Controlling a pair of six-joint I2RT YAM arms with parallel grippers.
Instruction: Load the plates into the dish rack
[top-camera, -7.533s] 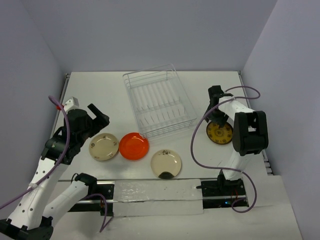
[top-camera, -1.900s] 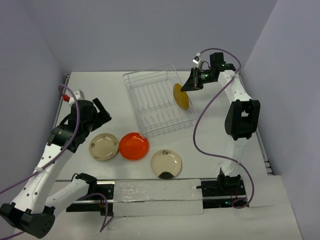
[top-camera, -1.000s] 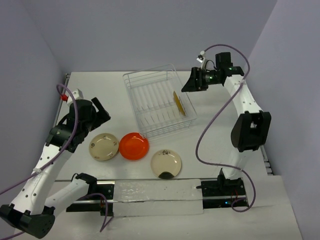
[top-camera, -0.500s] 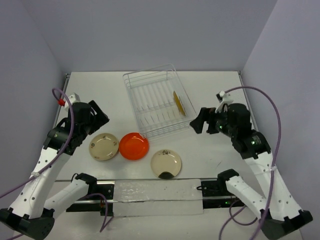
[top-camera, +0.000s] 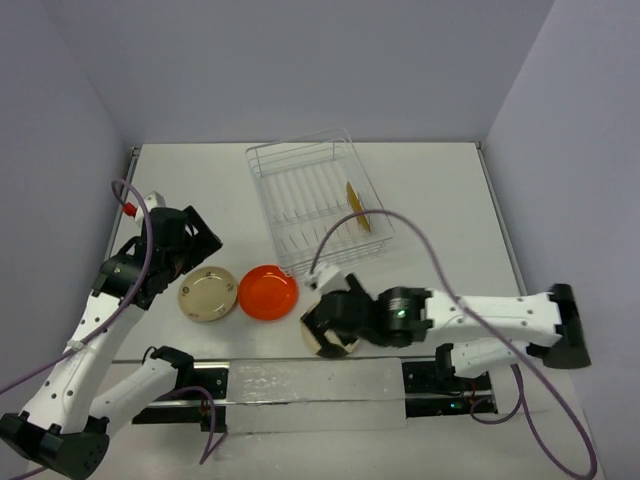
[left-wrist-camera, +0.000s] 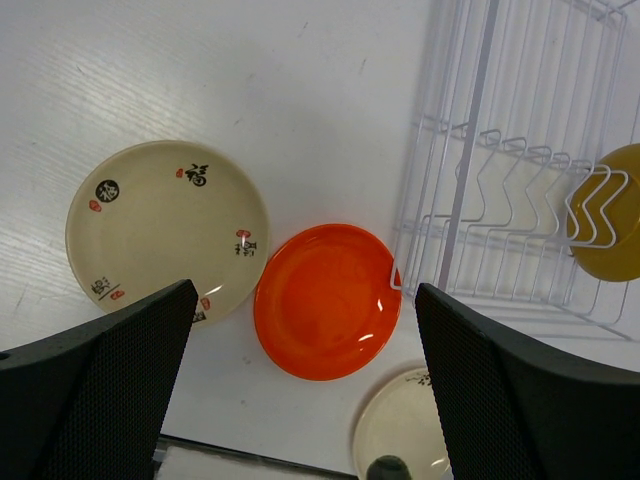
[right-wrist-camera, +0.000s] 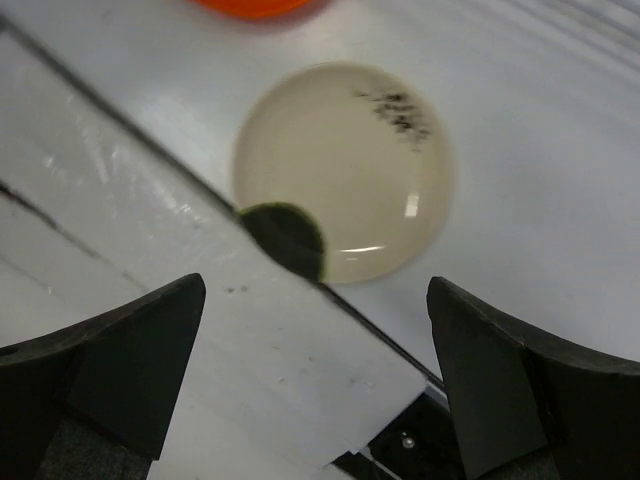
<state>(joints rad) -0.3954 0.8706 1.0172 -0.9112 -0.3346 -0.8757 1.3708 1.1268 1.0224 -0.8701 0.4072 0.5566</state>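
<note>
Right under the right gripper (right-wrist-camera: 315, 290) lies a cream plate (right-wrist-camera: 345, 170), flat on the table (right-wrist-camera: 540, 200). The gripper's fingers are spread wide apart above it. Below the left gripper (left-wrist-camera: 305, 300), spread wide too, the orange plate (left-wrist-camera: 328, 300) lies flat with a second cream plate (left-wrist-camera: 165, 230) just beside it. Farther out from that gripper, the yellow plate (left-wrist-camera: 615, 215) stands on edge in the dish rack (left-wrist-camera: 480, 170).

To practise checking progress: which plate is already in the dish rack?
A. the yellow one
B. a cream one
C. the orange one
A: the yellow plate stands on edge between the wires of the rack; the orange plate lies flat outside it.
</note>
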